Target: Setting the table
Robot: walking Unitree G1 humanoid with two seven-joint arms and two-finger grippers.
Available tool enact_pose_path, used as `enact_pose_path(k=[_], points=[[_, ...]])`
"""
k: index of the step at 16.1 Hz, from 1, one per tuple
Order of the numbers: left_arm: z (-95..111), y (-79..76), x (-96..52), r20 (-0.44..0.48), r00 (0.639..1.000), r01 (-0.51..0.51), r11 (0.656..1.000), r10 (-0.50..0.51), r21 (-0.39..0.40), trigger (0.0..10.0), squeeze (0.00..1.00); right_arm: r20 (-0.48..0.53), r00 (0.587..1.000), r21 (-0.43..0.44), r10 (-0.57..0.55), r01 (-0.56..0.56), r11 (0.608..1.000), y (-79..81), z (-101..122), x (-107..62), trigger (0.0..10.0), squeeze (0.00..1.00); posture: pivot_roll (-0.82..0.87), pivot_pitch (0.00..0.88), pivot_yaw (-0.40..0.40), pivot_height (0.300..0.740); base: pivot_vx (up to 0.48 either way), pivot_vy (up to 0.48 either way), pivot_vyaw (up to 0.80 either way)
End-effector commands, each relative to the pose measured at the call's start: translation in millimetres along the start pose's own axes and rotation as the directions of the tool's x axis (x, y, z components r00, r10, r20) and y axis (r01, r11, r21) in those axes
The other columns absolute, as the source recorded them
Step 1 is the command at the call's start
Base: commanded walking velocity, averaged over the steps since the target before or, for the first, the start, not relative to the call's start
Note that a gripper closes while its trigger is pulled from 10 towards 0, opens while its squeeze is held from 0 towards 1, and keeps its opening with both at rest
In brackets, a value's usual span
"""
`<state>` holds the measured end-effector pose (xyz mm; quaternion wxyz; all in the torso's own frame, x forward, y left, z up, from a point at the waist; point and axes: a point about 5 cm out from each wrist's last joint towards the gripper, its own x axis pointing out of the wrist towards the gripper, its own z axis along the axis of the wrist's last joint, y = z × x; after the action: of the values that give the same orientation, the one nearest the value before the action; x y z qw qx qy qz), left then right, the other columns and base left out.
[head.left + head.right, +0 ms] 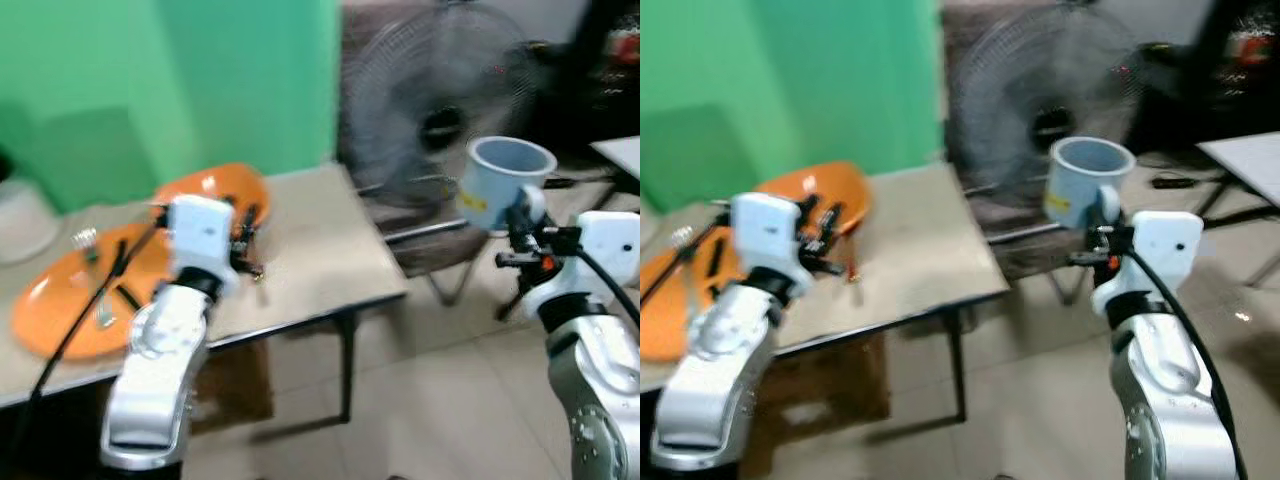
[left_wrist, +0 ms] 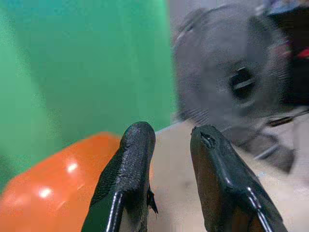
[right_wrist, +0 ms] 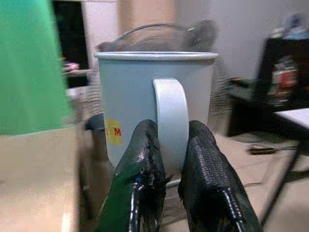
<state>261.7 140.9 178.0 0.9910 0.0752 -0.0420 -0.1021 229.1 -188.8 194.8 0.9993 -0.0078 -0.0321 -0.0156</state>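
Head camera, left and right eye views: the right end effector (image 1: 522, 222) carries a pale blue mug (image 1: 503, 182) upright by its handle, off the near right corner of the table (image 1: 310, 250) and above the tiled floor (image 1: 440, 400), with a standing fan (image 1: 440, 110) behind it. Two orange plates lie on the table, a larger one (image 1: 70, 300) toward the robot's left bearing what appears to be a fork (image 1: 100, 285), and a smaller one (image 1: 205, 188) behind it near the green wall (image 1: 200, 80). The left end effector (image 1: 245, 240) hovers well above the table just beside the smaller plate; the left arm is bent and reaches forward, while the right arm is raised with the wrist level. Judged from this layout, the plates are laid and the mug is not yet set down, so the task seems partly done; placing the mug on the table is probably what remains. Left wrist view: the left fingers (image 2: 130, 179) stand a narrow gap apart with nothing between them, over the table beside the smaller orange plate. Right wrist view: the right fingers (image 3: 145, 164) are closed on either side of the mug's handle (image 3: 171, 125), the mug sitting upright with a yellow label (image 3: 113, 130) on its wall.
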Motion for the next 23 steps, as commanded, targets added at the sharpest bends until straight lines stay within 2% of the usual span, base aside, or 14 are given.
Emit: enact_pose_path(k=[1,5,6,7,8,11,14,16,20,23], points=[[3,4.3,-1.0,0.012,1.0,-0.028,1.0,0.028,0.013,10.0,0.0,0.021,1.0,0.004,0.021,-0.021,1.0,5.5,3,2.6,10.0,0.0,0.07,0.0,0.016,0.74,0.0,0.0,-0.8],[-10,13.5,-3.7,-0.051,0.996,-0.079,0.996,0.077,-0.03,10.0,0.0,-0.025,0.998,-0.044,0.054,-0.055,0.998,14.5,-2,3.3,10.0,0.0,0.04,0.0,0.015,0.74,0.0,0.0,-0.8],[-10,13.5,-3.2,-0.058,0.996,-0.066,0.998,0.066,-0.004,10.0,0.0,-0.026,0.999,-0.043,0.039,-0.04,0.998,12.6,-3,2.7,10.0,0.0,0.04,0.0,0.021,0.74,0.0,0.0,-0.8],[-9,13.1,-3.1,-0.054,0.996,-0.07,0.998,0.069,-0.008,10.0,0.0,-0.024,0.999,-0.041,0.029,-0.03,0.999,10.9,-3,3.1,10.0,0.0,0.04,0.0,0.023,0.74,0.0,0.0,-0.8],[-6,12.4,-3.5,-0.011,0.997,-0.081,0.996,0.081,0.027,10.0,0.0,-0.023,1.0,-0.047,0.007,-0.008,0.999,7.1,-3,2.8,10.0,0.0,0.04,0.0,0.037,0.74,0.0,0.0,-0.8],[-8,11.8,-4.5,-0.035,0.997,-0.067,0.996,0.069,0.053,10.0,0.0,-0.021,0.999,-0.065,-0.026,0.024,0.998,3.9,-4,1.1,10.0,0.0,0.05,0.0,0.043,0.74,0.0,0.0,-0.8],[-9,10.4,-3.1,-0.02,0.998,-0.052,0.998,0.053,0.038,10.0,0.0,-0.027,0.999,-0.064,-0.02,0.018,0.998,4.7,-5,-1.1,10.0,0.0,0.03,0.0,0.048,0.74,0.0,0.0,-0.8],[-9,6.3,1.5,-0.012,1.0,-0.02,0.999,0.02,0.027,10.0,0.0,-0.041,0.999,-0.094,-0.019,0.015,0.995,4.6,-6,-2.5,10.0,0.0,0.0,0.0,0.048,0.74,0.0,0.0,-0.8],[-7,2.9,5.3,0.003,1.0,0.006,1.0,-0.006,0.001,10.0,0.0,-0.056,0.998,-0.099,-0.042,0.036,0.994,-1.6,-7,-2.3,10.0,0.0,0.0,0.0,0.045,0.74,0.0,0.0,-0.8],[-6,1.5,5.0,0.011,0.999,0.031,0.999,-0.031,-0.008,10.0,0.0,-0.05,0.998,-0.103,-0.026,0.021,0.994,-0.5,-6,0.3,10.0,0.0,0.01,0.0,0.05,0.74,0.305,0.0,-0.8]])
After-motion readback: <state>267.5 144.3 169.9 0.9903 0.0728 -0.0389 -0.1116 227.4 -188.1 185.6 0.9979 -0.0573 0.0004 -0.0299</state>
